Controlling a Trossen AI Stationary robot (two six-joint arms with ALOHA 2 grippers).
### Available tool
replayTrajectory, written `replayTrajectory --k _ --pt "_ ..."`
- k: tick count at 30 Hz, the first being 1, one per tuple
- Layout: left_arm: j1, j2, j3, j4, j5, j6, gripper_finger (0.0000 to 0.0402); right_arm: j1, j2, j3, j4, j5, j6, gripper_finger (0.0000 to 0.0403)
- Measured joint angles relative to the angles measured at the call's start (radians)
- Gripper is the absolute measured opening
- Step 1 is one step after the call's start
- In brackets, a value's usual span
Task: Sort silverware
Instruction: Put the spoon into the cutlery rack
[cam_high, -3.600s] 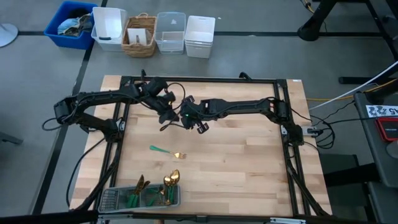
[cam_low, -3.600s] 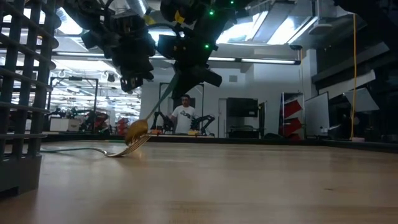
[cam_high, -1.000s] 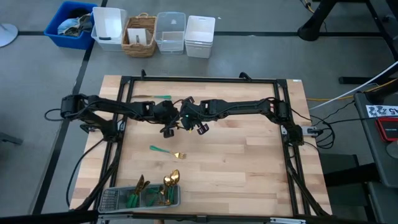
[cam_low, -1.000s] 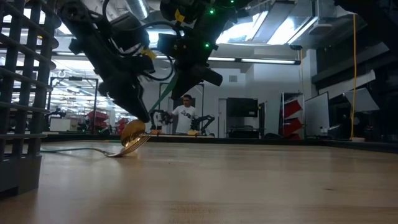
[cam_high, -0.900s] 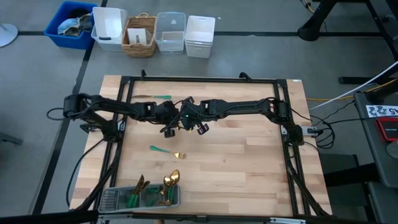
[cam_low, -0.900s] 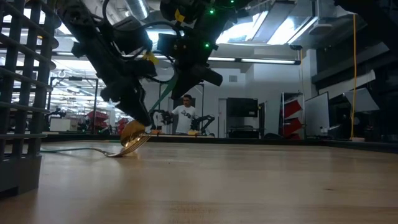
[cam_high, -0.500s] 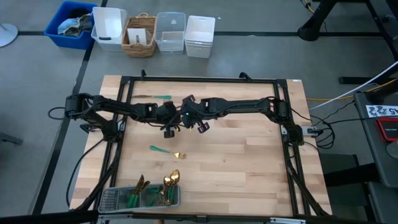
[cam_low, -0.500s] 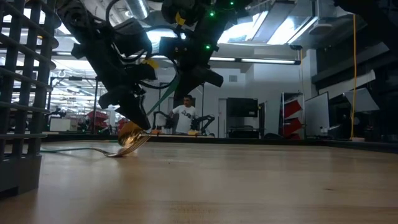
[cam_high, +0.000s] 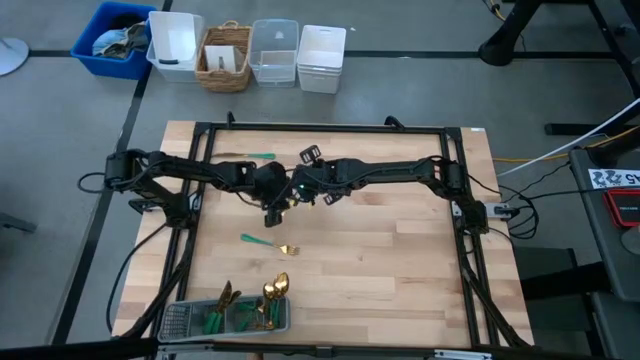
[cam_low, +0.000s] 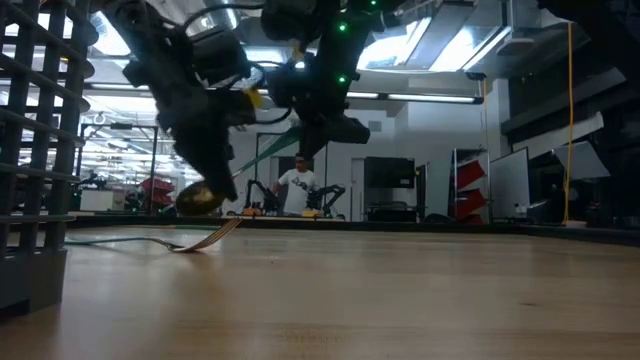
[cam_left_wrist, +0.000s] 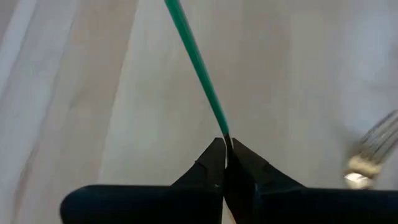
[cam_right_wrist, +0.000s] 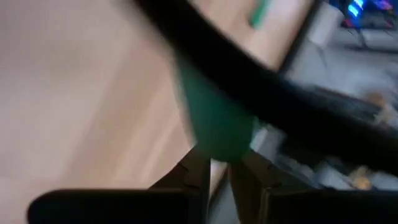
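A spoon with a gold head and a slim teal handle hangs slanted above the middle of the table. My left gripper is shut on it just above the head. My right gripper stands at the handle's free end with its fingertips a little apart. A fork lies flat on the wood below them. Another teal-handled piece lies near the far edge. My left gripper pinches the lower end of the spoon's teal handle, by the head, between its two fingertips. The fingers slant down from the table's left side and lie across the handle. The spoon is clear of the table, head low, handle rising toward my right gripper. My right gripper has the handle's free end at its fingertips; whether they touch it I cannot tell.
A grey mesh tray at the near edge holds several gold and teal pieces. Bins and a basket stand on the floor beyond the far edge. The black frame rails run around the table. Bare wood lies to the right.
My left gripper has tipped and taken hold of the spoon just above its head. The gold head has risen a little off the table and shifted toward the left edge, so the handle slants flatter. My right gripper has turned at the wrist and shifted a little toward the far edge.
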Motion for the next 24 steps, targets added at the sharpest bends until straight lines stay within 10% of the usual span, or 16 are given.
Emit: replayTrajectory --k 11,24 --pt "0.097 -0.043 0.017 -0.011 0.164 -0.19 0.0001 0.0 -0.023 0.0 -0.15 0.216 0.033 0.0068" --pt "0.228 -0.114 0.016 0.012 0.318 -0.367 0.0001 -0.098 -0.208 0.0 -0.53 -0.044 0.362 0.0067"
